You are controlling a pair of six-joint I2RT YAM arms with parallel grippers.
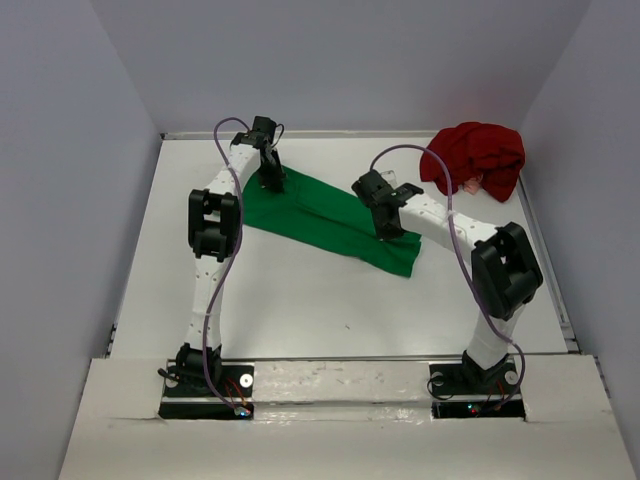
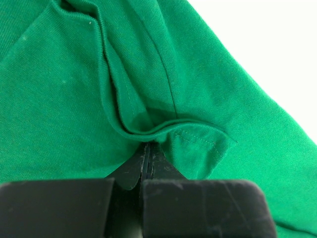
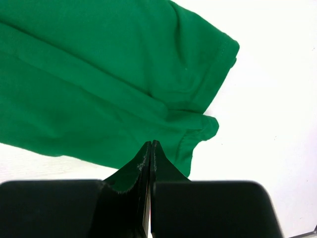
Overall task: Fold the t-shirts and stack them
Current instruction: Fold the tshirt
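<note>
The green t-shirt point(image 1: 320, 215) (plain, bright); dark red t-shirt point(image 1: 480, 155); white table point(image 1: 300, 300).

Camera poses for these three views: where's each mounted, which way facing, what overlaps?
Top external: fixed above and behind the bases, facing down over the table; left arm, right arm show whole.
Left wrist: on that wrist, facing along the left tool, shut on the green t-shirt.
Right wrist: likewise, facing along the right tool, shut empty above the same shirt's edge.
Shared: all three see the green t-shirt; only top sees the dark red t-shirt.
</note>
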